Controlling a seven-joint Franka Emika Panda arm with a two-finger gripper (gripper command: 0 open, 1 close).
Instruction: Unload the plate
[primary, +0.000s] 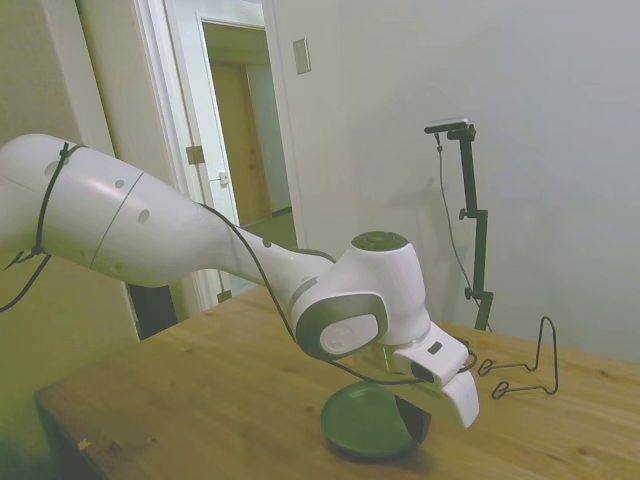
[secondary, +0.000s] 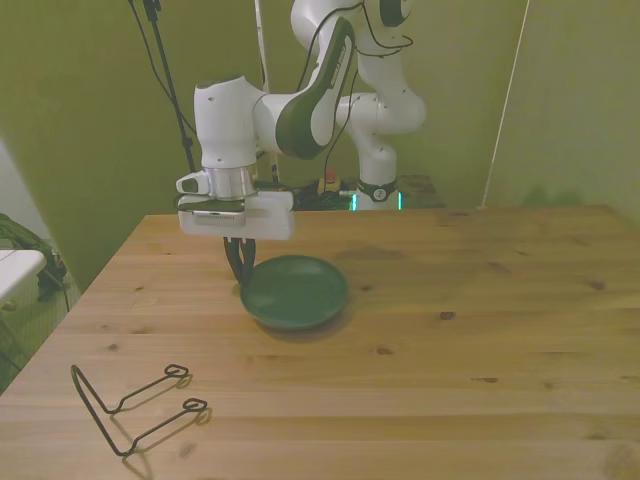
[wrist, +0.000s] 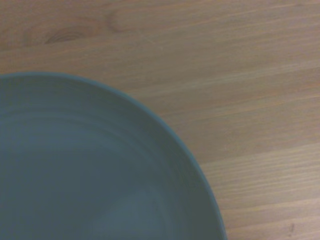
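The round dark green plate with a shallow raised rim (secondary: 296, 291) (primary: 368, 421) (wrist: 90, 170) lies flat near the middle of the wooden table (secondary: 480, 330) (primary: 200, 390), with bare wood grain just past its edge in the wrist view. The white arm's two-finger gripper (secondary: 240, 266) (primary: 418, 418) is down at the rim on the front view's left, its dark fingers (secondary: 237, 258) at the edge, though whether they pinch the rim cannot be told. A thin black wire stand (secondary: 135, 405) (primary: 528, 368) rests well apart from the plate, toward the table's corner.
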